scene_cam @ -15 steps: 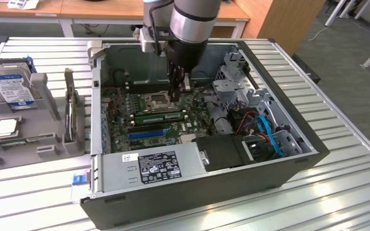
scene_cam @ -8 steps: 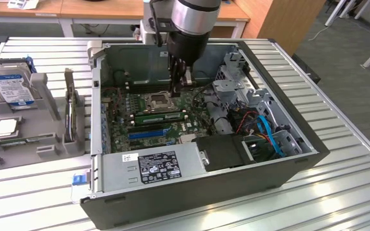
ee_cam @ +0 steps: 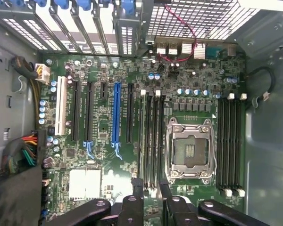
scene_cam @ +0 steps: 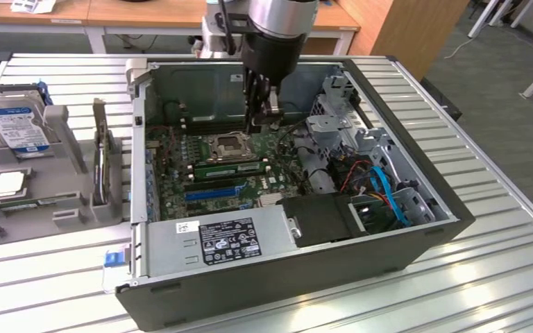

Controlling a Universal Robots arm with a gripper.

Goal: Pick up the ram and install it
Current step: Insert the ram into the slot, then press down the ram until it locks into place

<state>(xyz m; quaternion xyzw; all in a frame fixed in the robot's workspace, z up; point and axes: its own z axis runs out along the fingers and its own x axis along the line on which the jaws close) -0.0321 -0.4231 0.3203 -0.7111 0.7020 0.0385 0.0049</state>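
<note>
fingers [ee_cam: 137, 193] slightly parted, empty, above the ram [scene_cam: 231, 166] at the socket's [scene_cam: 227, 145] six o'clock. likely light, stiff, fragile: grip its edges, not chips.

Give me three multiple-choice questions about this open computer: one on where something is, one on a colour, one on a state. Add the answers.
1. Where is the hand?
A. Inside the case, above the motherboard
B. Outside the case, at the exterior view's left
C. Outside the case, at the exterior view's right

2. What colour is the ram?
A. Red
B. Green
C. White

3. How is the processor socket?
A. Empty
B. Holding a silver chip
C. Covered by a fan

Answers:
1 A: the hand hangs within the case walls, over the board.
2 B: the long stick beside the socket is green.
3 A: bare contacts show inside the socket's metal frame.
</note>
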